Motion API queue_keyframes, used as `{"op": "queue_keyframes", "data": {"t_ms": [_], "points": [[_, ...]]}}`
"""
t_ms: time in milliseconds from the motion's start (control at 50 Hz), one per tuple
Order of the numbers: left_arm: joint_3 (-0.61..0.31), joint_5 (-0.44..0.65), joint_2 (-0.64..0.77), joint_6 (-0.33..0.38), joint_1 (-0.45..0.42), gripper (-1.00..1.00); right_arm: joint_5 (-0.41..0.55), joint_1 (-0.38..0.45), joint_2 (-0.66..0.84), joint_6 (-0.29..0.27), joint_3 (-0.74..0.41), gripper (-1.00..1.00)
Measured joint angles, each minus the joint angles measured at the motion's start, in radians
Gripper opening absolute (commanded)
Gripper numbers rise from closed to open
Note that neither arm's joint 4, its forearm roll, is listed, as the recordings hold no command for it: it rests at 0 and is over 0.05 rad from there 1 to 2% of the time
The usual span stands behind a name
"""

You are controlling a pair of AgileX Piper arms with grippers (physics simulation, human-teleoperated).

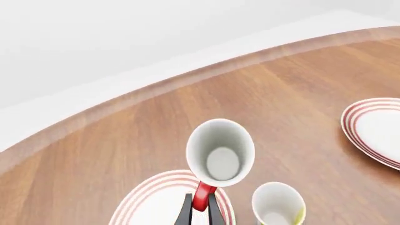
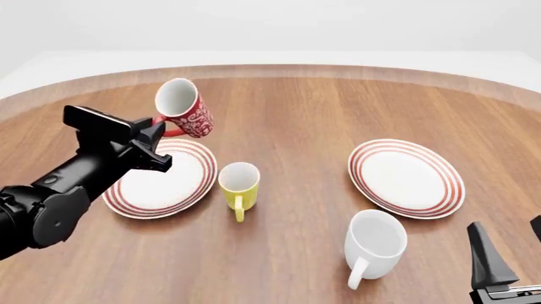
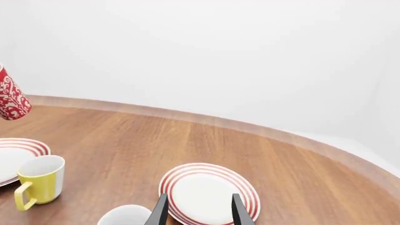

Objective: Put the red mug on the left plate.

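The left gripper [image 2: 156, 136], clenched on the red mug's [image 2: 184, 107] handle, holds it tilted above the left plate's [image 2: 135, 202] twelve-o'clock rim.

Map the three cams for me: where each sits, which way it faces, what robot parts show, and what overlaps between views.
Front: fixed, above and behind the arms, looking forward and down over the table; shows the left arm with left gripper and the right gripper tips.
Left wrist: behind the left gripper, facing the red mug it holds by the handle over the left plate.
Right wrist: behind the open right gripper, facing the right plate.
Shared: the yellow mug and red mug appear in all three.
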Motion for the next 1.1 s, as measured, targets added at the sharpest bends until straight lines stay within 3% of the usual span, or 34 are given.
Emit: {"op": "queue_keyframes", "data": {"t_ms": [580, 1100], "points": [[0.056, -0.107, 0.126, -0.003, 0.149, -1.00, 0.000, -0.001, 0.000, -0.001, 0.000, 1.00], [0.089, -0.160, 0.212, 0.008, 0.204, -1.00, -0.001, 0.000, 0.000, -0.002, 0.000, 1.00]]}}
